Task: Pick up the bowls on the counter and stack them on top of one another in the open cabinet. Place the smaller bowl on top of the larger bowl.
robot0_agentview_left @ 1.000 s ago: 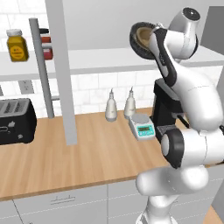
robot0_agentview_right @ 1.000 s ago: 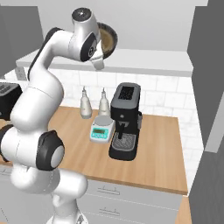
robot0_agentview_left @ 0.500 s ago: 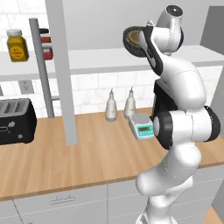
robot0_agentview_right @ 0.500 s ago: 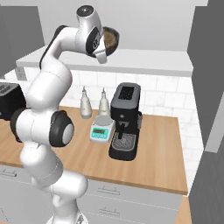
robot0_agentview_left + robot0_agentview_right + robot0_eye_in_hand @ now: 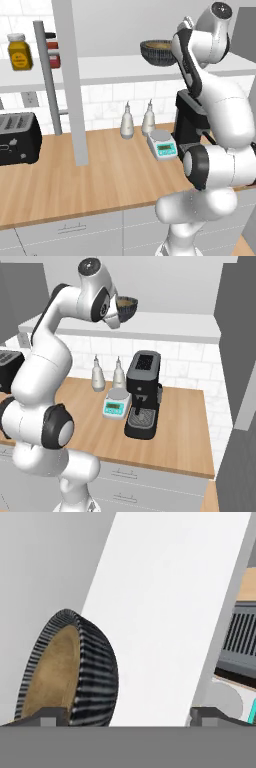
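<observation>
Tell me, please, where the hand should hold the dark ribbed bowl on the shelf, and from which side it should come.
Grip the bowl by its rim, one finger inside and one on the ribbed wall. It sits upright on the shelf, mouth up, its body probably too wide to span. Come from the front, slightly above: the wall is behind. The brown bowl inside crowds the inner finger, so grip near the lip. The hand is open.

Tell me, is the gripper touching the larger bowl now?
Cannot tell. In the hand view the gripper is open, fingertips wide; the left one overlaps the larger bowl, showing no clear gap.
</observation>
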### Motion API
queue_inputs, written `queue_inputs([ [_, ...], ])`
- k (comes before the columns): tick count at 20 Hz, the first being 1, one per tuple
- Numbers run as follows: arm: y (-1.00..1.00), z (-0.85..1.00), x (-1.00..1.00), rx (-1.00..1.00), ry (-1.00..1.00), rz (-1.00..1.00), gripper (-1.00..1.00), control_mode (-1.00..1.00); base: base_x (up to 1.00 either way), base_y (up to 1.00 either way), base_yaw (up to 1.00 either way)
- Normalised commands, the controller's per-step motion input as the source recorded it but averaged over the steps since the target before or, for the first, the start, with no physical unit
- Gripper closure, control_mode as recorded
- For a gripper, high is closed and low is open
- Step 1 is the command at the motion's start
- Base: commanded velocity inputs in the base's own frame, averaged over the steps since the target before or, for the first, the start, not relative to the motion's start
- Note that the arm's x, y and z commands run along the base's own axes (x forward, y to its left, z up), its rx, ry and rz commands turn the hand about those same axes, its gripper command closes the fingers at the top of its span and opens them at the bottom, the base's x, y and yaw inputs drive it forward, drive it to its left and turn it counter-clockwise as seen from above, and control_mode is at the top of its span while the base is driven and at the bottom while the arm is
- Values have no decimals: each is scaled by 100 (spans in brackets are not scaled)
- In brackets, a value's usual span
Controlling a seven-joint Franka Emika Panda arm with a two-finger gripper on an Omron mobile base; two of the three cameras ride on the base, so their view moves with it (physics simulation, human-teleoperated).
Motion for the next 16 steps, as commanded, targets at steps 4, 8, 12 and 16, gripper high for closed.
queue_inputs([
  [4, -44, -54, -100, 5, -33, -8, -100, -100, 0, 0, 0],
  [8, -36, -94, -100, 0, -20, -7, -100, -100, 0, 0, 0],
  [12, -15, -100, -100, -8, -12, -3, -100, -100, 0, 0, 0],
  [16, 67, -89, -100, -51, -37, 3, -100, -100, 0, 0, 0],
])
